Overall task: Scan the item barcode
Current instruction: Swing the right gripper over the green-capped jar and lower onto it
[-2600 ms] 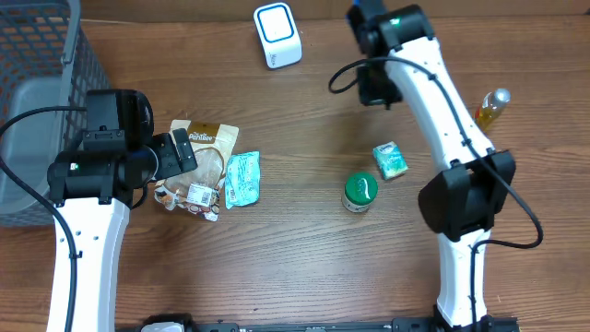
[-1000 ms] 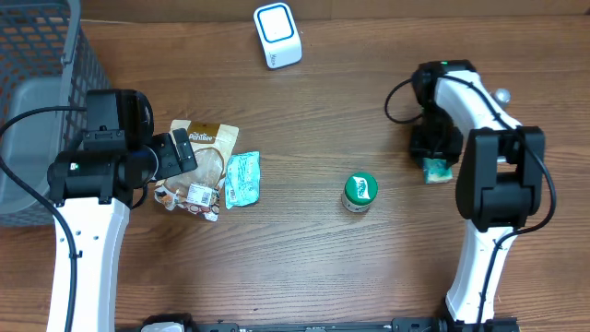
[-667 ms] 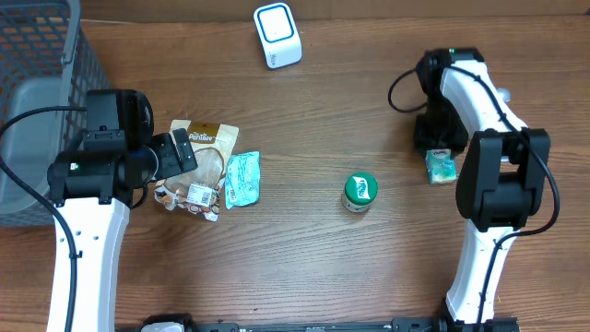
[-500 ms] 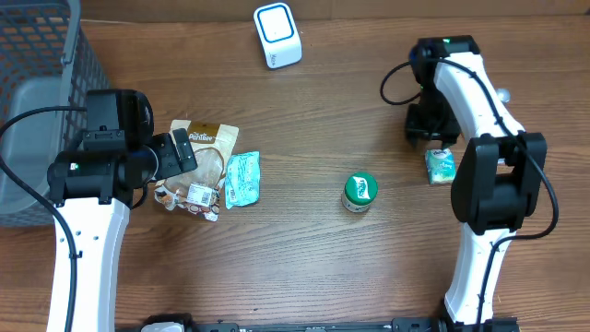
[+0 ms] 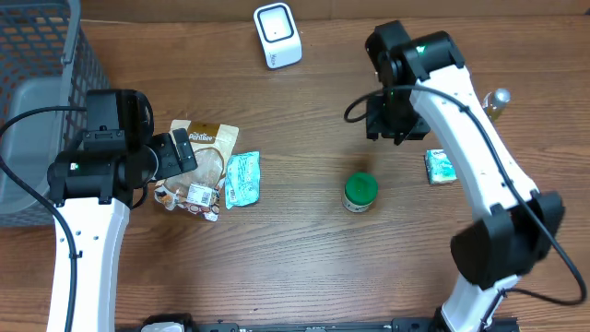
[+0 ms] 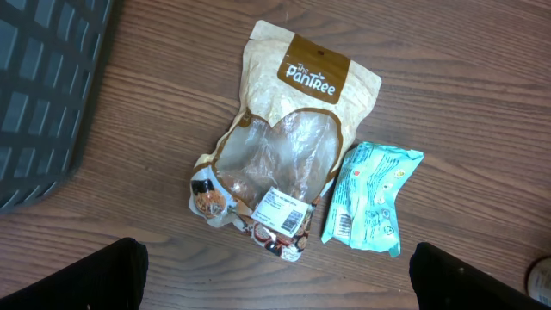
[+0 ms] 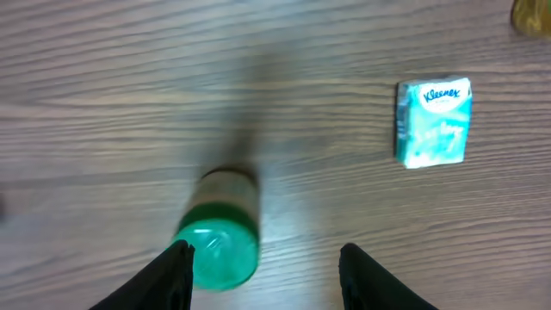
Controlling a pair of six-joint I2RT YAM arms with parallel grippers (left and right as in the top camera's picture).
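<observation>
The white barcode scanner point(image 5: 277, 35) with a blue-ringed face stands at the table's far edge. A green-lidded jar point(image 5: 359, 193) stands upright mid-table, and a teal Kleenex pack point(image 5: 440, 166) lies flat to its right. My right gripper point(image 5: 385, 118) hovers above the table, beyond the jar. In the right wrist view this gripper point(image 7: 267, 271) is open and holds nothing. There the jar point(image 7: 219, 245) sits by its left finger and the Kleenex pack point(image 7: 433, 120) lies apart. My left gripper point(image 6: 280, 280) is wide open above a Pantree pouch point(image 6: 288, 138) and a teal packet point(image 6: 370, 198).
A grey mesh basket point(image 5: 37, 101) fills the left edge of the table. A small bottle with yellow liquid point(image 5: 495, 103) stands at the right edge. The pouch point(image 5: 205, 152) and teal packet point(image 5: 242, 178) lie side by side near the left arm.
My right gripper has pushed the Kleenex pack to the right. It has then swung left, to beyond the jar. The left arm has not moved.
</observation>
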